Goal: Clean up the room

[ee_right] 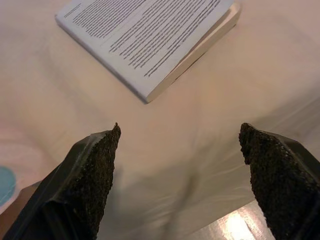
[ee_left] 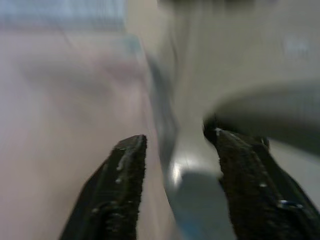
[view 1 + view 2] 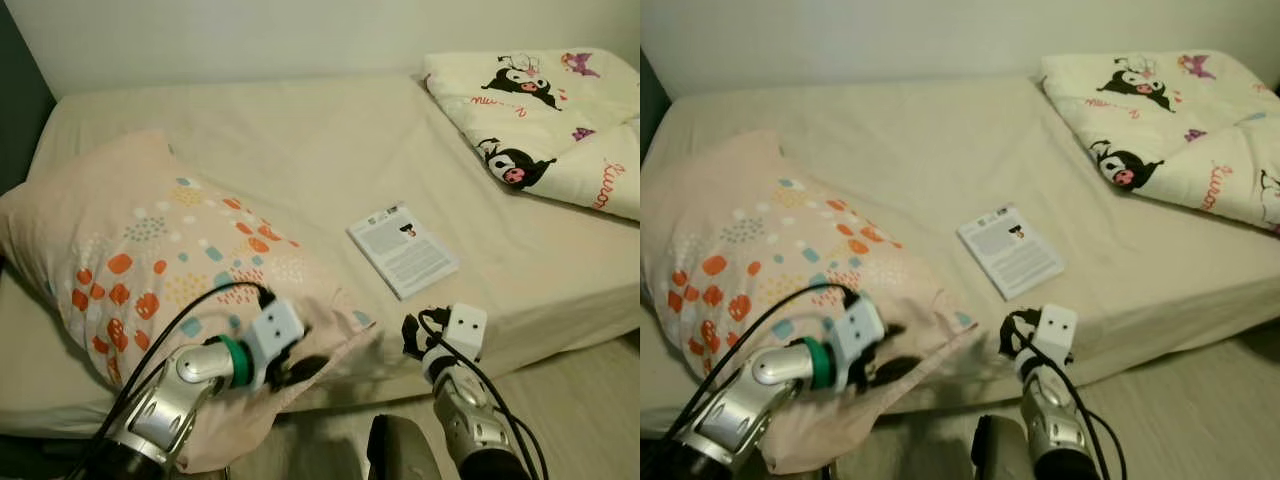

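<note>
A pink pillow (image 3: 150, 260) with orange and blue dots lies on the left of the bed (image 3: 300, 140), its lower corner hanging over the front edge. My left gripper (image 3: 300, 370) is at that corner, fingers (image 2: 125, 170) apart, with the pillow's blurred edge between them. A white book (image 3: 402, 249) lies back cover up near the bed's front edge. My right gripper (image 3: 412, 335) hovers open just in front of the book (image 1: 145, 40), over the sheet, holding nothing. A folded cartoon-print blanket (image 3: 550, 120) rests at the bed's far right.
The bed runs along a pale wall, and a dark panel (image 3: 20, 110) stands at its left end. Light wooden floor (image 3: 580, 400) shows at the lower right, below the mattress edge. Black cables trail from both wrists.
</note>
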